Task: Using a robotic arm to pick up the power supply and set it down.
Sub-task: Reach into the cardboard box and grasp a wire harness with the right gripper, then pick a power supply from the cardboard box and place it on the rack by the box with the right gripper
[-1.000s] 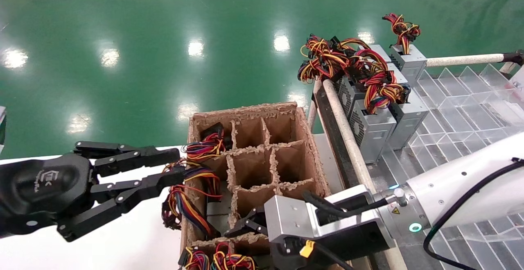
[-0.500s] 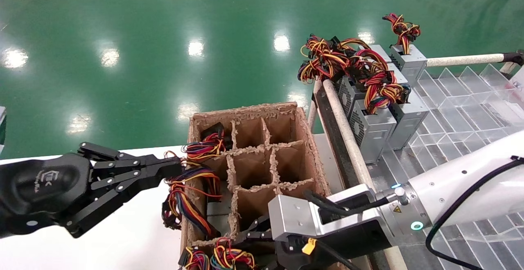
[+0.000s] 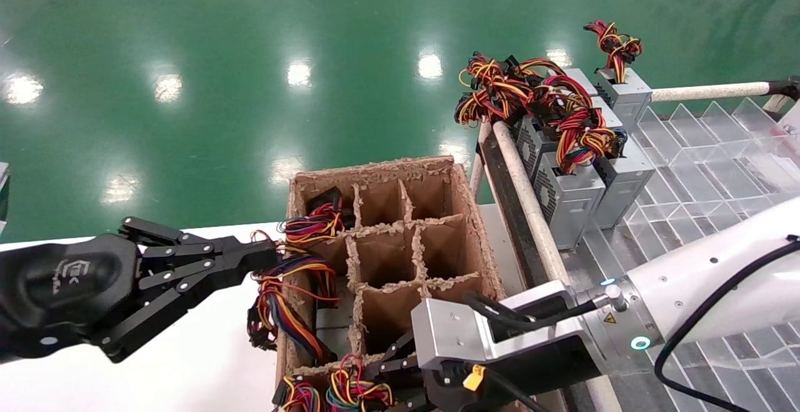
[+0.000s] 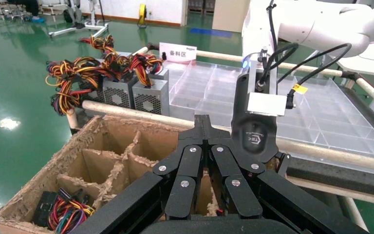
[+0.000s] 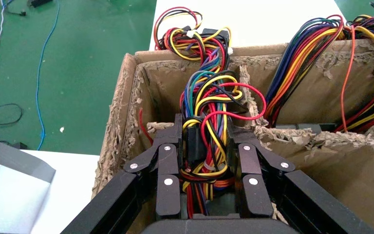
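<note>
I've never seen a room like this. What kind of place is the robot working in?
Probably a factory or electronics workshop. The floor is shiny green, grey power supplies with bundled wires stand in a clear divided tray, and more sit in a cardboard grid box.

L gripper (image 4: 205, 127) at 6 o'clock, fingers pressed together, tips over cardboard grid box (image 4: 97, 161). R arm's gripper (image 4: 256, 139) just behind at 3 o'clock, silver block on top. Wire bundle (image 4: 64, 214) in box cell at 8 o'clock. Grey power supplies (image 4: 135, 93) at 11 o'clock, beyond a padded rail (image 4: 141, 113).
</note>
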{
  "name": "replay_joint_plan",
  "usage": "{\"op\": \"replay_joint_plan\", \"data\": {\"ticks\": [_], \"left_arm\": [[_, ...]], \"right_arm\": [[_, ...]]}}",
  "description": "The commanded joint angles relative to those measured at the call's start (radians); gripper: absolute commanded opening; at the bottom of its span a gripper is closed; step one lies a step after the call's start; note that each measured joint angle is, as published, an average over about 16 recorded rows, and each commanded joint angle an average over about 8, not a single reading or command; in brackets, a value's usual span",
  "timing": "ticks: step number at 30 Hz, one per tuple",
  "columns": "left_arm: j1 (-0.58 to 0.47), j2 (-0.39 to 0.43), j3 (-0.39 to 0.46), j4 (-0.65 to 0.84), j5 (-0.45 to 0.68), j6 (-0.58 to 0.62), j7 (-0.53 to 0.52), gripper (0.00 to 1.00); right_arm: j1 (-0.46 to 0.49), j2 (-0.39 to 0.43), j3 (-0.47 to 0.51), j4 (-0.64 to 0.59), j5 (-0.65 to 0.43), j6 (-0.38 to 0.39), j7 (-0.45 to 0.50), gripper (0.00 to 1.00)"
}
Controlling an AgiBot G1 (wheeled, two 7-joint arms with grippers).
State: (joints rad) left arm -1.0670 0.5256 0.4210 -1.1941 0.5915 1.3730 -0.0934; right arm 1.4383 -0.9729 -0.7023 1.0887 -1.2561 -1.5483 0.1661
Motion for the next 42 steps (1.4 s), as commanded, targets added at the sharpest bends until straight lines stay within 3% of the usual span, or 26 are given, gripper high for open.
{"op": "replay_joint_plan", "data": {"ticks": [1, 9, 17, 28, 42], "left_arm": [[0.0, 0.0, 0.0, 0.0, 0.0, 0.0, 0.0, 0.0], [0.0, 0.0, 0.0, 0.0, 0.0, 0.0, 0.0, 0.0], [0.0, 0.0, 0.0, 0.0, 0.0, 0.0, 0.0, 0.0], [0.0, 0.0, 0.0, 0.0, 0.0, 0.0, 0.0, 0.0], [0.0, 0.0, 0.0, 0.0, 0.0, 0.0, 0.0, 0.0]], "right_arm": [[0.002, 0.002, -0.002, 0.005, -0.001, 0.0, 0.002, 0.0], [0.104, 0.054, 0.021, 0.124, 0.064, -0.022, 0.062, 0.0], [0.323, 0.119, -0.004, 0.217, 0.135, -0.038, 0.094, 0.0], [0.704, 0.173, -0.182, 0.204, 0.115, -0.044, -0.018, 0.0], [1.041, 0.207, -0.383, 0.099, 0.02, -0.037, -0.101, 0.0]]}}
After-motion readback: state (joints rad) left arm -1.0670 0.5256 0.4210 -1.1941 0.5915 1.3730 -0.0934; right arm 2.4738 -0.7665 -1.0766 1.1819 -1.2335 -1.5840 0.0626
